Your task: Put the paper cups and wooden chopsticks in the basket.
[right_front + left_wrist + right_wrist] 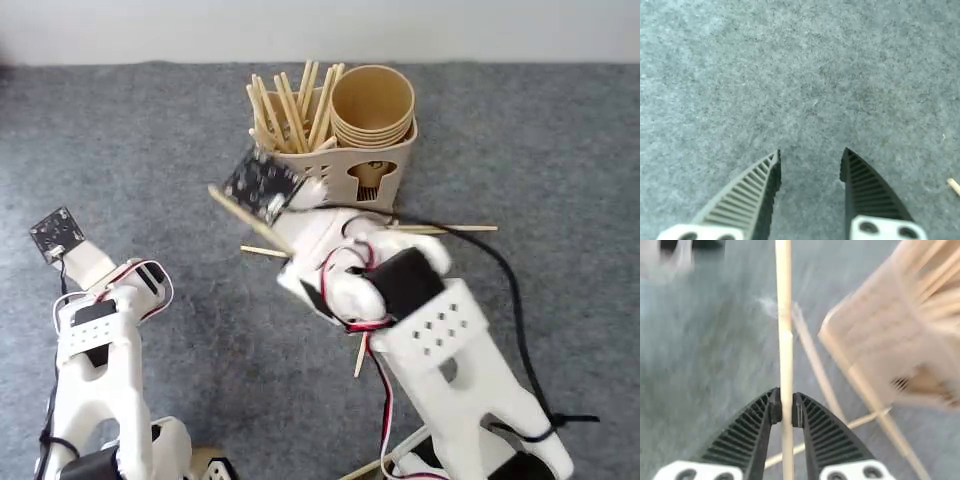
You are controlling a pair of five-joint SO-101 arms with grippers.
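Right pincer (786, 409): I see it clamped on one chopstick (785, 330). The stick is pinched right at the fingertips and runs straight out ahead of them.
Held chopstick: in the high view it (232, 207) pokes out at a slant from under the right arm (420, 320), just in front of the basket's left corner.
Basket (372, 172): it stands at the far middle of the grey mat (150, 150), just beyond the right pincer. In the right wrist view its pale wall (880, 340) is beside the held stick and not touching it.
Paper cups (372, 100): they are nested in one stack in the right half of the basket.
Chopsticks in the basket (285, 105): a bundle stands on end in the left half, leaning and fanned out.
Loose chopsticks: one (445, 229) lies flat on the mat in front of the basket, one (262, 251) shows beside the right arm on its other side, and one (360, 355) lies closer to that arm's base.
Left pincer (811, 151): its fingers are spread with nothing between them, and it hangs over the mat well apart from the basket. I see one chopstick tip (953, 186) off to one side of it.
Left arm (95, 340): it is at the near left of the mat.
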